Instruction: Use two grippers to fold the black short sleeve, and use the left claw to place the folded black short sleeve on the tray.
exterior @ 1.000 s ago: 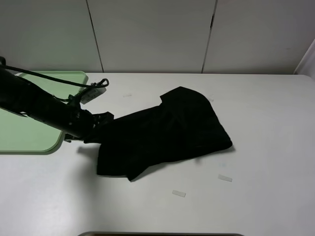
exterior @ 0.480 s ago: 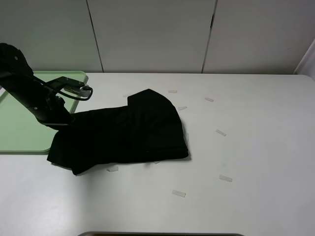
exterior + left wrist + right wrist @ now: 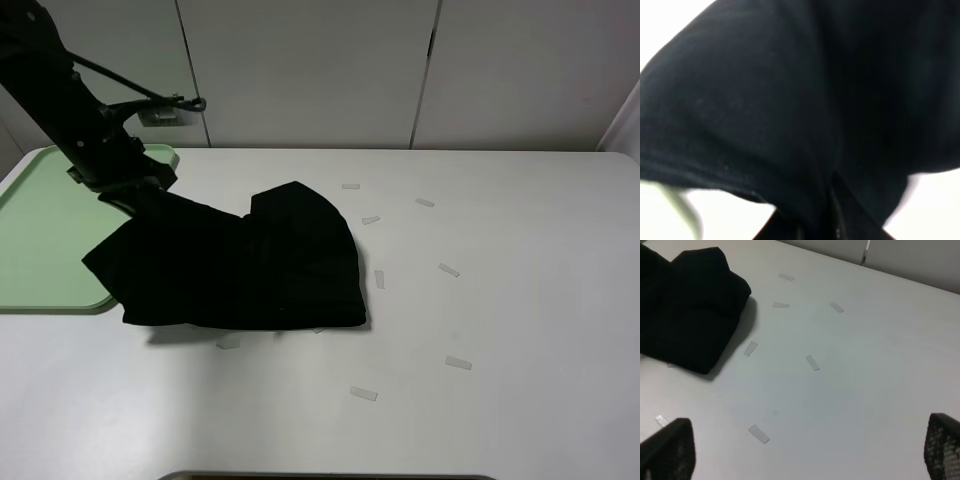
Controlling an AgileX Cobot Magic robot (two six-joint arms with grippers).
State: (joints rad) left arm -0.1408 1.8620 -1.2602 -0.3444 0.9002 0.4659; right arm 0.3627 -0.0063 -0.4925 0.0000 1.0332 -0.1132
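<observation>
Your white flat bench carries everything. On it the black soft fabric T-shirt lies as a partly folded bundle, most of it on the bench just right of the pale green rectangular plastic tray, with its left edge hanging over the tray's near right corner. Judge the folding as still in hand and the placing step as yet to come, since the shirt is only partly over the tray. Your left tool is pressed together on the shirt's upper left edge, above the tray's right rim, and lifts that part off the surface; the left wrist view shows little but dark cloth gathered at the jaws. Your right tool stands spread wide and holds nothing, hovering over bare bench well apart from the shirt. The next move calls for you to carry the pinched edge right, over the rest of the shirt on the bench, then lower and release. Small pale strips of tape dot the bench right of the shirt; leave them.
</observation>
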